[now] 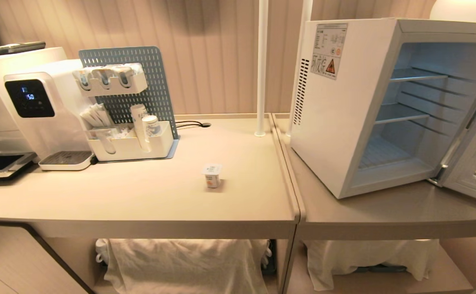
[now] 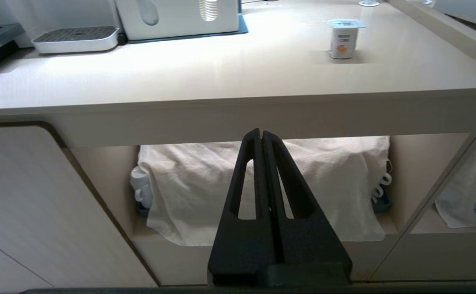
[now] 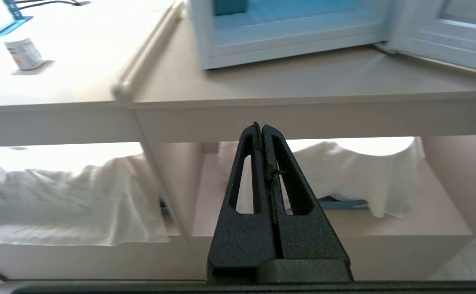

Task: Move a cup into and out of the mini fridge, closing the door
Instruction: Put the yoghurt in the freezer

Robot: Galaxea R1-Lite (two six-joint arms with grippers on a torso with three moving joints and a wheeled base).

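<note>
With both my left gripper and right gripper pressed closed and empty below the counter, the cup standing left of the open fridge could tip if I nudge it before spreading my fingers.

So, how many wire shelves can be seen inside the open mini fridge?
2. The upper shelf sits near the top of the mini fridge. The lower shelf is around the middle, above the floor. The door hides no shelf here.
</note>
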